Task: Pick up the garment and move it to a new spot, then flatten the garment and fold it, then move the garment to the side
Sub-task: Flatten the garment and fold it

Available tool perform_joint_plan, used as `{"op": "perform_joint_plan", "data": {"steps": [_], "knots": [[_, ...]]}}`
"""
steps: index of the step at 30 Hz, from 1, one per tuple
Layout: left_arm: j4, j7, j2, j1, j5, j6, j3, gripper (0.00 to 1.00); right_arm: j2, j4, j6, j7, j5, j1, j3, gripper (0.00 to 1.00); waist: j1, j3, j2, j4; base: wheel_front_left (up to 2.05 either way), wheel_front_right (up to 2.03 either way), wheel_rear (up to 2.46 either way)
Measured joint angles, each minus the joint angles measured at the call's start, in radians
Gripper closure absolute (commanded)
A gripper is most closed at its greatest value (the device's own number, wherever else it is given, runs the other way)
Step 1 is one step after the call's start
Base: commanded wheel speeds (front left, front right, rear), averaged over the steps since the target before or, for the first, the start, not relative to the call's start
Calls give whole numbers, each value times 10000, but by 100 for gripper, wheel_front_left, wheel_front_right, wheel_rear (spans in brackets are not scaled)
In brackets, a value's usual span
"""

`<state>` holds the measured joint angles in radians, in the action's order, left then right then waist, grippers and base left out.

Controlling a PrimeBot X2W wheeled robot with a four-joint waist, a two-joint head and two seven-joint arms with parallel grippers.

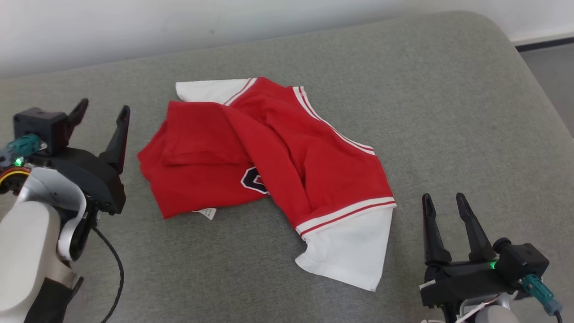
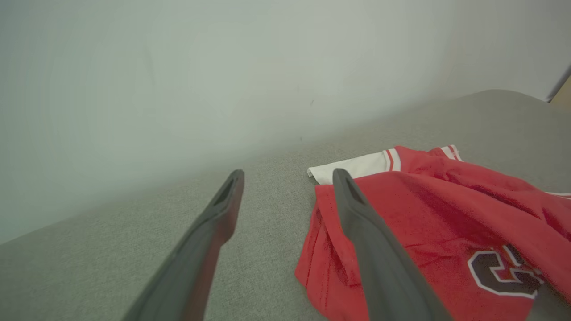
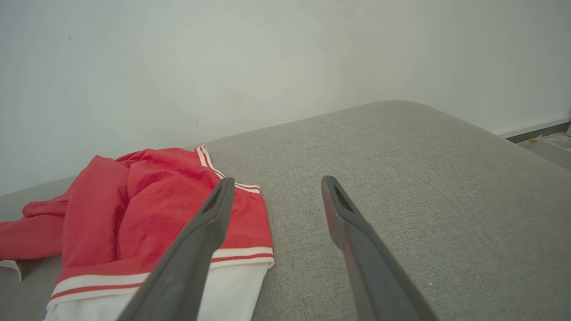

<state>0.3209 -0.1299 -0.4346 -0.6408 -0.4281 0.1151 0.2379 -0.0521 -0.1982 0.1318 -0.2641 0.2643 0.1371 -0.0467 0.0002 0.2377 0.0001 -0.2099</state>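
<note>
Garment (image 1: pixel 269 152): red top with white sleeves and red-and-white striped trim. It lies crumpled near the middle of the grey cushion (image 1: pixel 448 112), with its body folded over itself in a ridge and not flat. Near sleeve (image 1: pixel 350 251): white, spread toward the robot on its right side. Far sleeve (image 1: pixel 206 89): white, at the back edge of the heap, pointing toward the wall (image 1: pixel 134 27). Emblem (image 1: pixel 254 180): dark with a white outline, on the red front, half hidden under the fold. Label (image 1: pixel 205 213): small and white, poking out from the near hem. Left gripper (image 1: pixel 104 107): fingers spread wide with nothing between them, over the cushion just left of the garment and apart from it. In its wrist view one finger crosses in front of the red cloth's edge. Right gripper (image 1: pixel 443 197): fingers spread with nothing between them, over bare cushion near the near sleeve, to its right and apart from it. Cable (image 1: pixel 114 269): black, looping down from the left arm. The wall is pale and plain, rising behind the cushion. Floor (image 1: pixel 551 67): grey, beyond the cushion's far right corner, with a dark strip where it meets the wall.
</note>
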Motion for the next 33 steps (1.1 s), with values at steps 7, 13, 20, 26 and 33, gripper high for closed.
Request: {"op": "perform_joint_plan", "data": {"steps": [7,13,20,26,33], "knots": [[963,-859,-119,-360,-397,94,683,0,4,19,0,0,251,178,-163,0,0,374,0,-378,0,0,0],[1498,-1559,-222,-516,-777,130,1149,0,8,10,0,0,347,277,-205,0,0,577,0,-654,0,0,0],[1567,-2174,-383,-621,-1267,142,1795,0,8,-31,0,0,403,278,-201,0,-1,628,0,-800,0,0,0],[1609,-2493,-491,-726,-1597,142,2243,0,10,-21,0,0,430,334,-203,0,-1,662,0,-901,0,0,0],[1914,-2817,-539,-855,-1814,142,2414,100,10,6,0,0,451,334,-192,0,-1,749,0,-958,0,0,0]]}}
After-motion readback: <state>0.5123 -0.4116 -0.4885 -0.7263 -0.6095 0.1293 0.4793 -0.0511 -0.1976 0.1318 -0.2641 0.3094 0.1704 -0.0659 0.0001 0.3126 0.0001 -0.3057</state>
